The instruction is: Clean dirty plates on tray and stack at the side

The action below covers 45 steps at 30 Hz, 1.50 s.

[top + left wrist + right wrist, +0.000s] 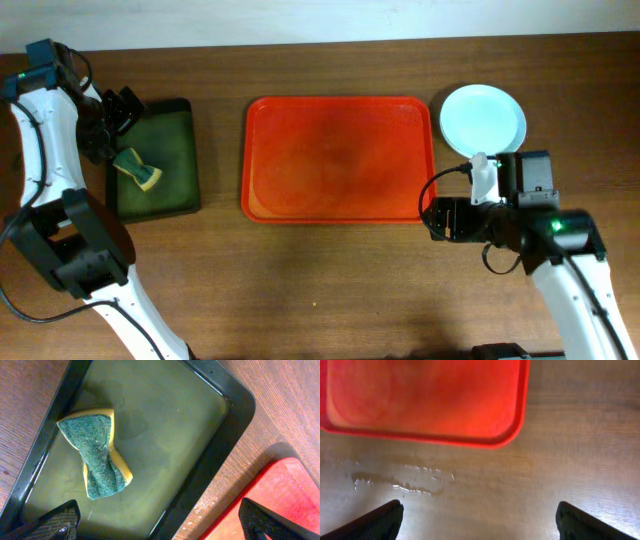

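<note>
The red-orange tray (340,160) lies in the middle of the table with nothing on it; its corner shows in the left wrist view (282,492) and the right wrist view (420,395). A pale mint-blue plate (483,118) sits on the table just right of the tray's far corner; I cannot tell whether other plates lie under it. My left gripper (118,108) (160,527) is open and empty over the dark green tray. My right gripper (432,215) (480,520) is open and empty over bare table by the red tray's near right corner.
A dark green tray (180,140) (175,420) stands at the left and holds a green and yellow sponge (137,170) (97,455). Wet streaks (395,485) lie on the wooden table beside the red tray's edge.
</note>
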Available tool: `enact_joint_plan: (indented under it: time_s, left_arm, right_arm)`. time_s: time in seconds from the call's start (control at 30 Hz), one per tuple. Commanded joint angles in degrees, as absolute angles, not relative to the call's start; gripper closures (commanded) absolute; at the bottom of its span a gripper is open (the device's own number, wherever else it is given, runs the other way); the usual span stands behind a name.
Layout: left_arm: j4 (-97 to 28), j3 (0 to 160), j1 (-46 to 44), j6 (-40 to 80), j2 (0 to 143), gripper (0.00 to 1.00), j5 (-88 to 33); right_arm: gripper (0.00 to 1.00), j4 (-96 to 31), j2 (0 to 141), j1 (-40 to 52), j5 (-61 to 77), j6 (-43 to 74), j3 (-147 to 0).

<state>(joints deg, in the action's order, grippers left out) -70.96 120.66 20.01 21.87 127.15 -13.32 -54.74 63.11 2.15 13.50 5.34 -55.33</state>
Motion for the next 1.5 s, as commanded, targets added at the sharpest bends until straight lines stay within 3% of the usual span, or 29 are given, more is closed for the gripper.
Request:
enact_joint_plan:
  time_s: [0.0,0.3,0.6,0.83,1.23,1.47]
  left_arm:
    - [-71.0,121.4,20.2,21.1,125.6,0.01,-13.7]
    - [-71.0,121.4,20.2,21.1,125.6,0.01,-13.7]
    - [-71.0,121.4,20.2,21.1,125.6,0.01,-13.8]
    - [-71.0,121.4,20.2,21.1,125.6,0.01,-13.7]
    - [-71.0,121.4,20.2,21.1,125.6,0.01,-13.8]
    - [-71.0,121.4,20.2,21.1,125.6,0.01,-13.8]
  right_arm:
    - [0.02,-47.9,54.5,2.7,16.1,5.0,-47.5]
    - [0.02,-21.6,25.9,2.7,15.8,4.9,-20.6]
    - [0.02,-12.8,4.2,2.5,14.3,4.9,-8.0]
    - [0.02,-2.1,0.2,2.6,14.3,4.9,-0.3]
    - [0.02,-4.0,0.2,2.6,6.9,4.4,-0.3]
    - [0.02,-4.0,0.2,2.6,7.5,-2.0,-0.3]
